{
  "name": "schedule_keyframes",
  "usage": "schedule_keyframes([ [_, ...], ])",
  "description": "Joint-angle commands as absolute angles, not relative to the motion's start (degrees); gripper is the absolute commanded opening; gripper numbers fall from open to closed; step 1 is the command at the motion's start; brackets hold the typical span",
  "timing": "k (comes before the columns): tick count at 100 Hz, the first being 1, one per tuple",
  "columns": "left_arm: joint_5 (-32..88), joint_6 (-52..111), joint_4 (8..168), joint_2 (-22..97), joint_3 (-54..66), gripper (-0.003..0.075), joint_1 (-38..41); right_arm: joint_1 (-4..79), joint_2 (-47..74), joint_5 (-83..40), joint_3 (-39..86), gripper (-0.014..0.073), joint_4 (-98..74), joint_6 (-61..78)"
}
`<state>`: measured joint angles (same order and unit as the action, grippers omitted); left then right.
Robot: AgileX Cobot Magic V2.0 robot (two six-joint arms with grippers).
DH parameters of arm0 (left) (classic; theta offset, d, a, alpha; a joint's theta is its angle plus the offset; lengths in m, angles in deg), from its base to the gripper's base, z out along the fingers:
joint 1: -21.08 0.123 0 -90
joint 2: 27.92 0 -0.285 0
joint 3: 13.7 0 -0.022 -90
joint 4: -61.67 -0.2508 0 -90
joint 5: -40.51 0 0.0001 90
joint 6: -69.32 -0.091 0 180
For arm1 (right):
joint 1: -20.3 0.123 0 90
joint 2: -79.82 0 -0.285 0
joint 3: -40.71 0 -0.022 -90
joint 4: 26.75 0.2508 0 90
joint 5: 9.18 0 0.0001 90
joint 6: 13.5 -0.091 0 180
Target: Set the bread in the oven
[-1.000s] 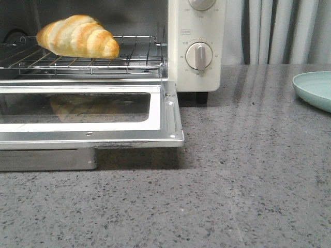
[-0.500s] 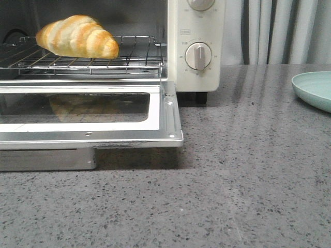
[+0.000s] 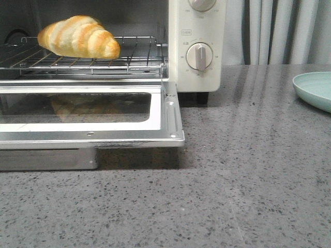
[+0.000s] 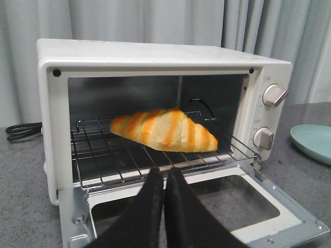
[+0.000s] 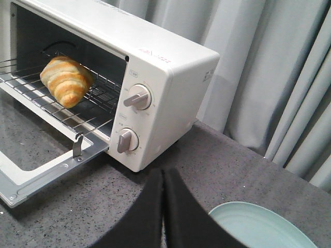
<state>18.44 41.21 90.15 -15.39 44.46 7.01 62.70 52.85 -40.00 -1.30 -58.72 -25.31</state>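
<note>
While both claws, left (image 4: 164, 178) & right (image 5: 163, 178), sit pressed closed w/ nothing held, ridged bread (image 3: 78, 36) rests on wire rack (image 3: 134, 61).

Oven (image 4: 150, 57) door (image 4: 289, 222) hangs open, dropped flat; bread (image 4: 165, 130) lies on wire rack (image 4: 103, 157) inside, lengthwise across. Left gripper (image 4: 164, 178) in front of rack, black fingers pressed together, holding nothing. Two knobs (image 4: 274, 95) on panel; green plate (image 4: 313, 142) beside oven; black cord (image 4: 20, 132) on far side
</note>
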Motion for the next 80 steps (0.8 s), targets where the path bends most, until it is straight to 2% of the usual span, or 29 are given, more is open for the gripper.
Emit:
schedule_keyframes([
  [1,21.49,41.61,88.03,-16.12,43.10,-0.0021,7.34,62.30,52.45,-36.83,-0.06,-0.0069,-60.60,-25.46],
  [19,24.38,41.71,77.98,-20.79,48.52,-0.0021,8.37,62.30,52.45,-36.83,-0.06,-0.0069,-60.60,-25.46],
  [50,25.43,49.38,76.33,-22.07,60.03,-0.0021,16.83,62.30,52.48,-36.83,-0.06,-0.0069,-60.60,-25.46],
  [80,23.22,49.27,71.41,-22.07,64.92,-0.0021,17.28,62.30,52.48,-36.83,-0.06,-0.0069,-60.60,-25.46],
])
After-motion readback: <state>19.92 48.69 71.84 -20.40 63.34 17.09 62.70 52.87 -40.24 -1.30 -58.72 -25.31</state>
